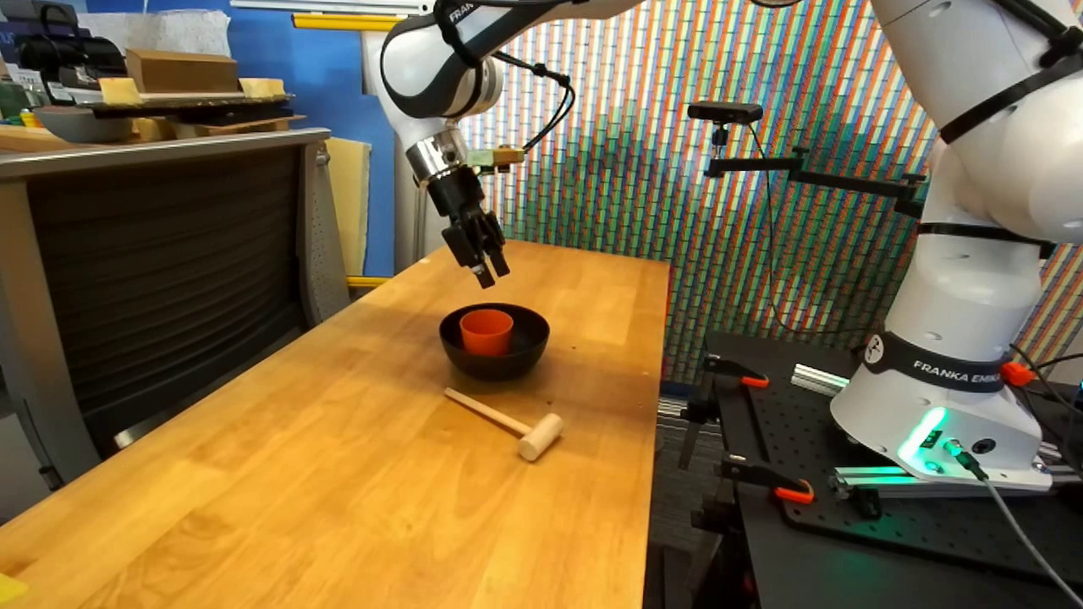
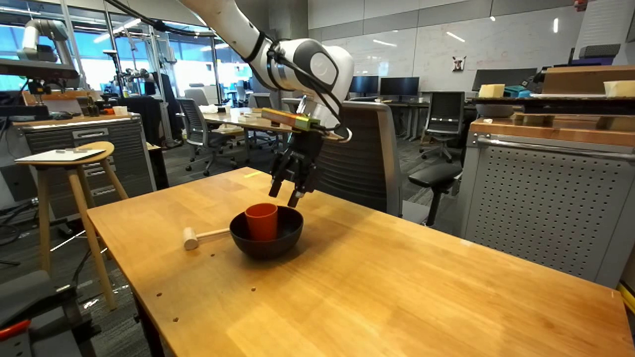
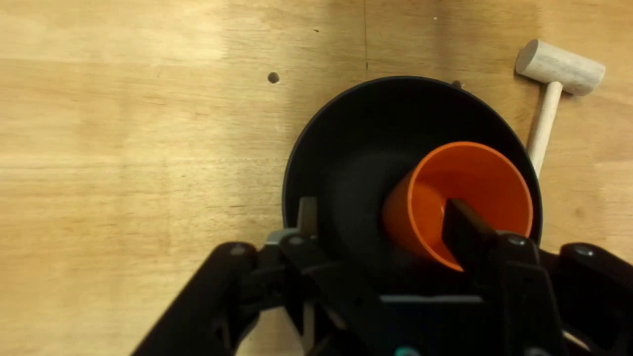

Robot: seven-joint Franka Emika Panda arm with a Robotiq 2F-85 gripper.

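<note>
- Black bowl (image 1: 494, 365), the landmark here: set on the wooden table (image 1: 338, 474), mouth up.
- Orange cup (image 2: 262, 225): inside the bowl, standing about upright, long axis near vertical.
- Claw (image 1: 493, 275): hangs above the bowl, a gap over its rim in an exterior view. Released; fingers well parted, nothing between them.
- Key relation: cup lies below the claw, not centred between the fingers. In the wrist view one fingertip overlaps the cup's mouth, the other the opposite wall of the bowl.
- Mallet (image 1: 540, 437), pale wood: just beside the bowl, apart from it; handle end close to the bowl, head pointing away.
- Office chair (image 2: 364, 168): past the table edge, well apart from the bowl.
- Robot base (image 1: 939, 423): off the opposite edge, bowl lying between it and the chair.
</note>
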